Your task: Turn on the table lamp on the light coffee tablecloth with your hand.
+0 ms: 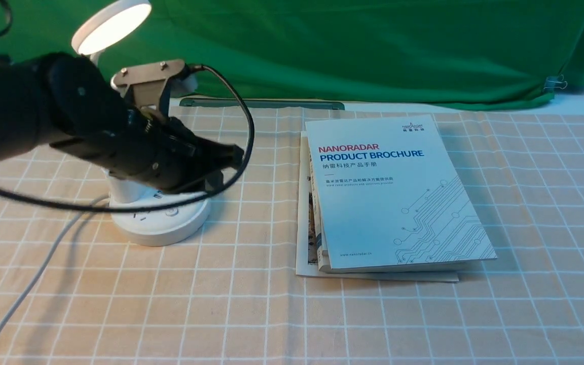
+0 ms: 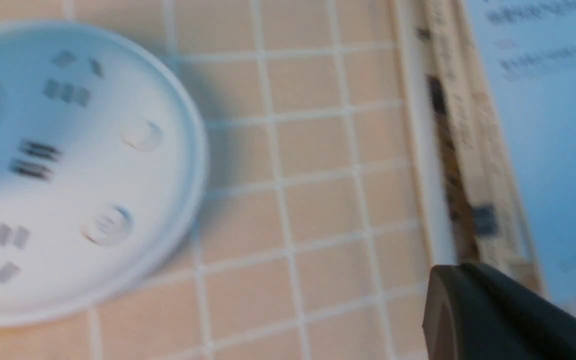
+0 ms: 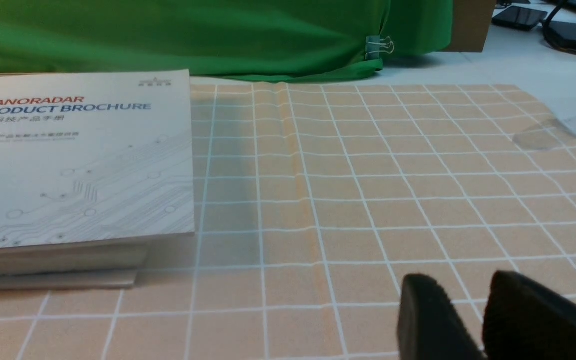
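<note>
Left of the brochure (image 1: pixel 393 192), on the light coffee tablecloth (image 1: pixel 251 304), the table lamp (image 1: pixel 160 225) stands with its disc head glowing. The left pincer (image 1: pixel 231 154) hangs over the lamp's base; it is shut and empty. Right of the brochure, the right pincer (image 3: pixel 478 300) is low over the cloth, slightly parted and empty.

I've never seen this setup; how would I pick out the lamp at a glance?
Find the beige checked tablecloth; the lamp stands on its left part, left of the brochure stack. It is the only white thing with a round socketed base and a glowing disc head, half hidden by the black arm.
</note>
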Action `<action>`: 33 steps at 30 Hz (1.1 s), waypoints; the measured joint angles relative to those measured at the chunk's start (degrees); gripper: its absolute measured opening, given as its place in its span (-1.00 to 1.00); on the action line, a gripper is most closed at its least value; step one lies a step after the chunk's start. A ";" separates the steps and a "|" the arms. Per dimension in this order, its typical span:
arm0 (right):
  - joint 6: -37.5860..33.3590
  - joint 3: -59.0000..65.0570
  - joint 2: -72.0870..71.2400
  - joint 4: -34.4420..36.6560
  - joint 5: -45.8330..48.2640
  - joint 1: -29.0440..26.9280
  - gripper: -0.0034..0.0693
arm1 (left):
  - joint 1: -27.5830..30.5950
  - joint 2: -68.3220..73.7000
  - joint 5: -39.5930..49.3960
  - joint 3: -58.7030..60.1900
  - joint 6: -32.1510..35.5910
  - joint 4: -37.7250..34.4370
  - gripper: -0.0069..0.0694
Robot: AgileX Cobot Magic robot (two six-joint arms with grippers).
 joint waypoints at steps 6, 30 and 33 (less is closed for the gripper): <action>0.00 0.00 0.00 0.00 -0.05 0.00 -0.24 | -7.40 -18.83 -0.91 12.56 25.55 -23.25 -0.81; 0.00 0.00 0.00 0.00 0.01 0.00 -0.24 | -11.32 -38.54 -23.28 23.99 35.54 -4.31 -0.81; 0.00 0.00 0.00 0.00 -0.04 -0.06 -0.24 | -11.32 -40.67 -27.08 28.24 35.59 -2.33 -0.81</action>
